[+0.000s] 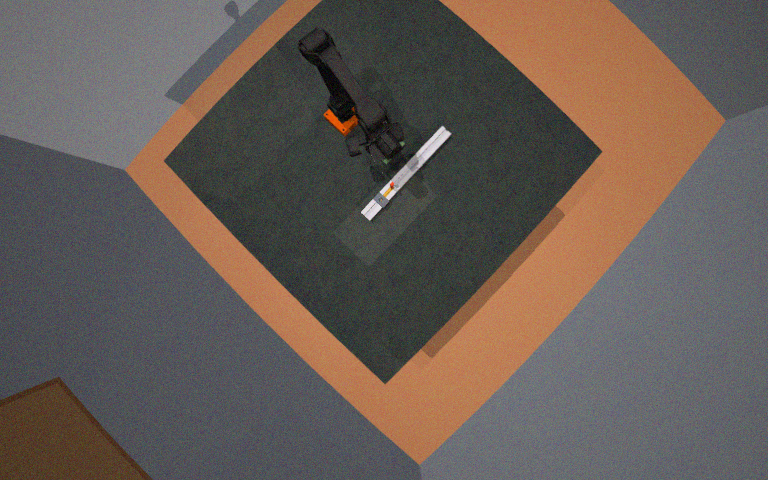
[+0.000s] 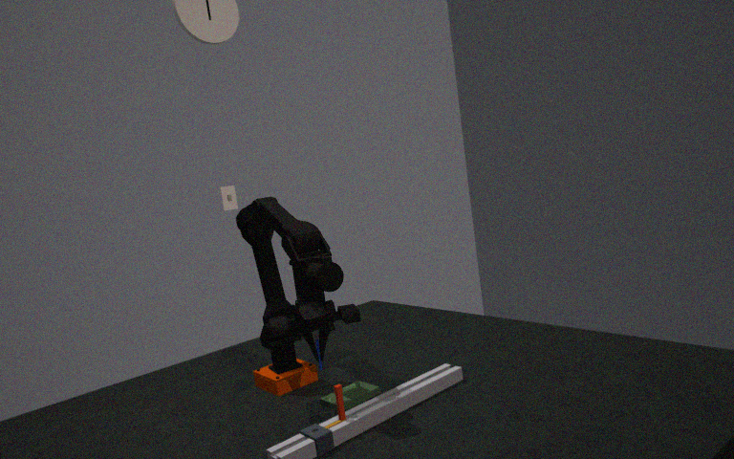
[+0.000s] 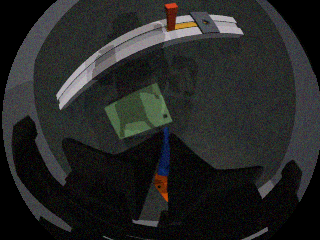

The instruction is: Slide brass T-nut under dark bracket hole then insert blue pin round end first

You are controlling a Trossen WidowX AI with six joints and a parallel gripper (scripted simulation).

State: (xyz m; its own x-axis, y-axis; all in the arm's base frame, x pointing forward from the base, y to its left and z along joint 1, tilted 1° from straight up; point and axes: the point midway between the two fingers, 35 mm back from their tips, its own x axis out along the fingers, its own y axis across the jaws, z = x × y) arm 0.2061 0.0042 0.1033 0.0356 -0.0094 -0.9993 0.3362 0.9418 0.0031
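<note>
My gripper (image 2: 319, 362) (image 3: 167, 137) is shut on the blue pin (image 2: 318, 348) (image 3: 164, 159), which is held roughly upright above the table, behind the green tray (image 2: 328, 401) (image 3: 121, 134). The aluminum rail (image 1: 437, 139) (image 2: 444, 377) (image 3: 75, 92) lies in front of the tray. The orange handle (image 1: 392, 185) (image 2: 339, 403) (image 3: 171, 18) sticks up from the rail's slot. A yellow-brass strip (image 1: 386, 193) (image 2: 334, 425) (image 3: 185, 25) lies in the slot between the handle and the dark bracket (image 1: 380, 200) (image 2: 317, 436) (image 3: 210, 26). How far the nut reaches under the bracket is hidden.
The arm's orange base (image 1: 338, 121) (image 2: 280, 382) (image 3: 161, 185) stands behind the gripper. The dark mat (image 1: 388, 315) (image 2: 558, 386) lies under everything, with a paler rectangle (image 1: 370, 237) beside the rail. The upright handle stands close to the bracket.
</note>
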